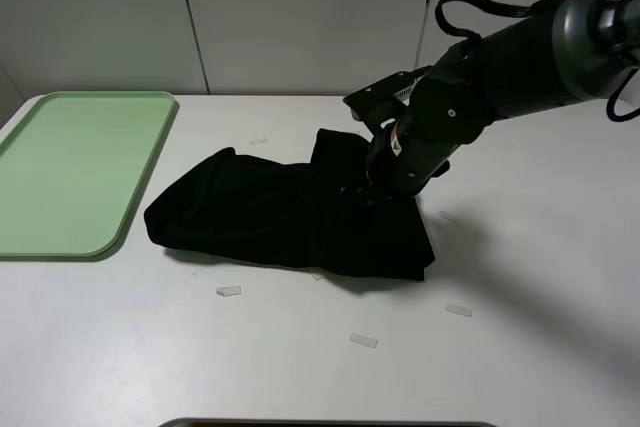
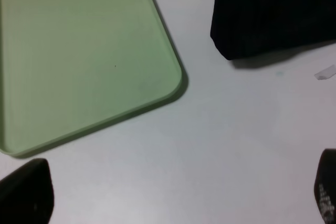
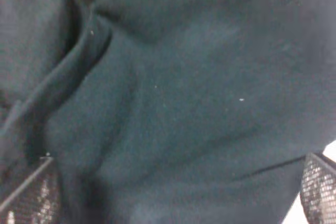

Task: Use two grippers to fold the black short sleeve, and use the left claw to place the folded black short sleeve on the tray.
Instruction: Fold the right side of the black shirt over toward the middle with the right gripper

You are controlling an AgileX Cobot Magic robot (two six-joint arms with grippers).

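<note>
the black short sleeve (image 1: 285, 215) lies crumpled in a long heap in the middle of the white surface (image 1: 540, 247). its left end is near the tray (image 1: 80, 172) but apart from it, with a strip of bare surface between cloth and rim. the pale green tray sits at the far left of the surface.

small clear scraps of tape (image 1: 229, 291) dot the surface around the shirt: one just in front of it, two more toward the front right, one behind it. pale wall panels (image 1: 300, 17) close off the back.

the right arm (image 1: 500, 67) reaches down from the upper right, and its bulk stands over the back right part of the shirt, covering that part from the high camera. the right claw (image 3: 170, 195) is spread wide and grips nothing. its meshed fingertips (image 3: 317, 187) sit at opposite edges of the wrist view, and dark cloth fills everything between them. whether the tips press into the cloth cannot be told. from above, the black claw merges with the black shirt, so its tips are hard to make out.

the left claw (image 2: 176, 195) is also spread wide, gripping nothing, over bare surface. the tray's rounded corner and one end of the shirt lie beyond it. only its two dark tips show, cut off at the picture's edges.

the tray's left side is cut off in the high view. a dark edge (image 1: 330, 424) along the front of that view is too cropped to identify.
</note>
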